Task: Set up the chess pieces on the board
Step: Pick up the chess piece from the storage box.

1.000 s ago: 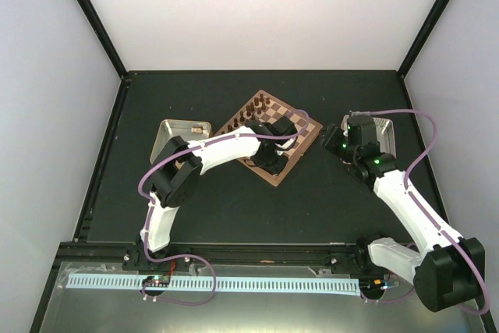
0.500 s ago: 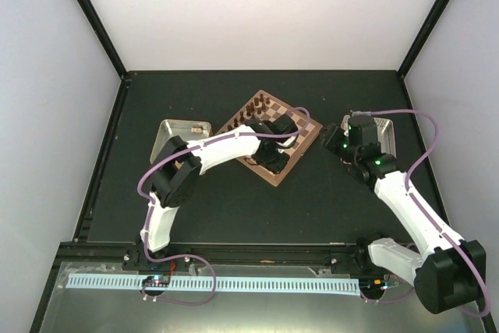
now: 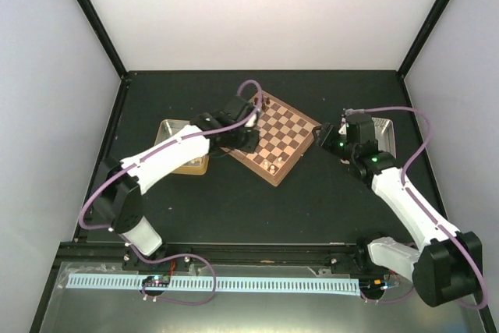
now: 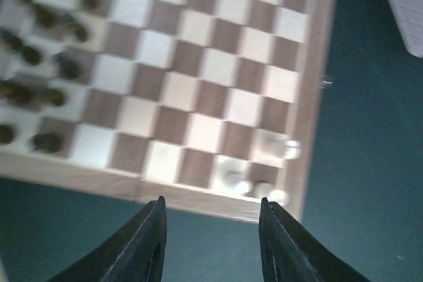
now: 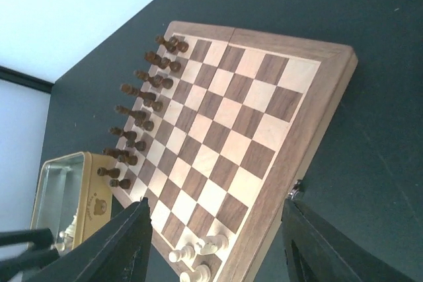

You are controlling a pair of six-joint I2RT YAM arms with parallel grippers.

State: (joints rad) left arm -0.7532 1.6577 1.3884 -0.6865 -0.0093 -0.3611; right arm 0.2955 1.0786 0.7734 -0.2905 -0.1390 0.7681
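1. Two arms flank the board [image 3: 282, 132], which sits turned cornerwise mid-desk, nearer the far edge. Dark pieces [image 3: 258, 104] line its far-left side, and a few pale pieces [image 3: 272, 164] stand at its near corner. The left gripper [image 3: 236, 144] hangs over the board's left part, near the tan tray [image 3: 168, 127] toward the desk's left edge. I judge that a handy spot for fetching more pale men. The right gripper [image 3: 323, 140] hovers just off the board's right corner, in front of the silver tray [image 3: 386, 126] by the right edge. That likely keeps it out of the other arm's way.

2. Left wrist view: the left gripper [image 4: 211, 206] has its jaws moderately apart with nothing between them. Its fingertips show against bare desk just outside the rim. The board lies ahead of the fingertips, with the pale pieces [image 4: 259, 186] nearest and slightly right. The dark pieces [image 4: 39, 64] are blurred at far left.

3. Right wrist view: the right gripper [image 5: 217, 206] is spread wide and carries nothing. The board fills the space ahead of it. The dark pieces [image 5: 142, 117] stand in two full-looking rows along the far side, and about three pale pieces [image 5: 197, 253] stand close in, between the fingers. Beyond them is the tan tray [image 5: 46, 170], where pale shapes seem to lie, though they are too small to be sure. By my reckoning most of the pale side is not yet placed.
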